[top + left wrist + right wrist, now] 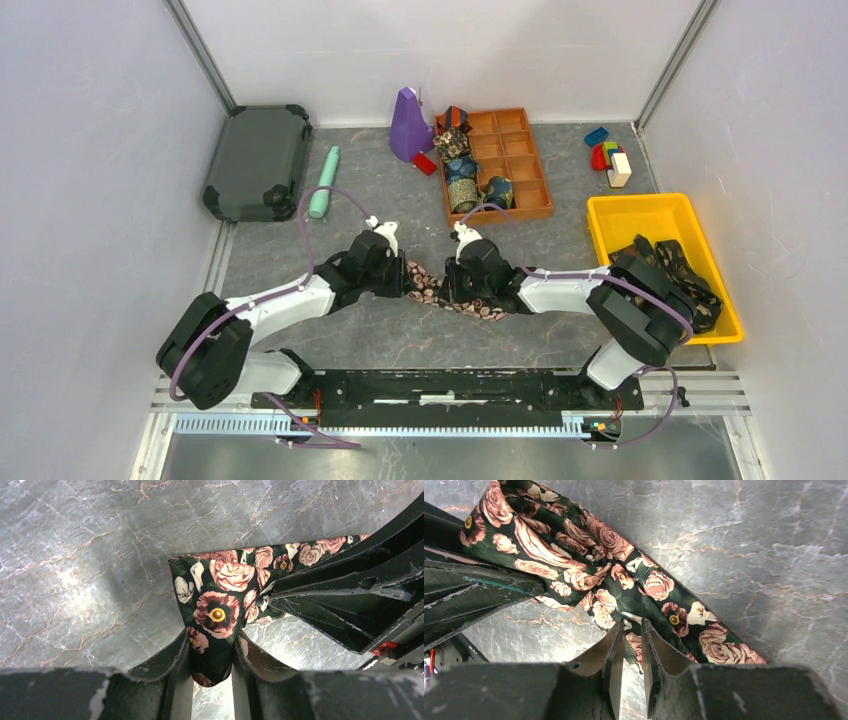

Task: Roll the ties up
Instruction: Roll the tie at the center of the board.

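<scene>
A dark floral tie (440,288) with pink roses lies bunched on the grey table between my two arms. In the left wrist view its folded end (220,595) is pinched between the fingers of my left gripper (212,647), which is shut on it. In the right wrist view the same tie (589,565) runs diagonally, and its edge sits between the narrow jaws of my right gripper (633,635), shut on the fabric. The two grippers (405,280) (452,285) face each other a few centimetres apart. Several rolled ties (460,165) sit in a brown tray. More unrolled ties (690,275) lie in the yellow bin.
The brown compartment tray (520,165) stands behind the grippers, with a purple object (408,125) beside it. A yellow bin (650,215) is at the right, toy blocks (610,158) behind it. A dark case (258,160) and a teal cylinder (325,182) lie at the back left.
</scene>
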Motion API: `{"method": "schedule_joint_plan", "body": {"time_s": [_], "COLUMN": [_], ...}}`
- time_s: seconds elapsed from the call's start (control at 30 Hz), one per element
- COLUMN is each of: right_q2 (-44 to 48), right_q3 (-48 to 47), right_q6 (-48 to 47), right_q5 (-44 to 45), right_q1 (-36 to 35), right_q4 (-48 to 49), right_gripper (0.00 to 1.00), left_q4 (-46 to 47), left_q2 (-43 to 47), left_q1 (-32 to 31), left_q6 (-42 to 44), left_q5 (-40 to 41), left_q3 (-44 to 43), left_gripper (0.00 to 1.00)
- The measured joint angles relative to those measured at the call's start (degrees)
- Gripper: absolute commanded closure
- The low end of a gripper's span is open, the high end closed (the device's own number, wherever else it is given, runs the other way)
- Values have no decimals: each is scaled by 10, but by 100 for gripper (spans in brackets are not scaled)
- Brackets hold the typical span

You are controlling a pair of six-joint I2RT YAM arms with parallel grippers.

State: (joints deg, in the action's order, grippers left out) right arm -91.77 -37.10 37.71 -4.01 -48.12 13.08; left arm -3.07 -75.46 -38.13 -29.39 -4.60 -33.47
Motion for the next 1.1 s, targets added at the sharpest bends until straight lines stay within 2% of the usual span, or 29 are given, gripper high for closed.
{"method": "schedule_joint_plan", "body": {"time_s": [0.33, 0.6, 1.1], "right_q2": [0, 3, -22], "right_q3": [0, -24, -89], "right_q6": [5, -12, -33], "right_q5": [-1, -15, -70], "right_q1": [-9, -9, -9], "right_q4": [-2, -36, -5], "right_gripper": [75, 69, 71], "left_q4": [-36, -56, -115], "left_q2": [29, 29, -7], "left_q1": [-6, -25, -94], "left_q6": [-6, -6, -11], "left_q5": [21, 79, 188], "left_q3": [11, 10, -47], "left_gripper": [64, 65, 66]}}
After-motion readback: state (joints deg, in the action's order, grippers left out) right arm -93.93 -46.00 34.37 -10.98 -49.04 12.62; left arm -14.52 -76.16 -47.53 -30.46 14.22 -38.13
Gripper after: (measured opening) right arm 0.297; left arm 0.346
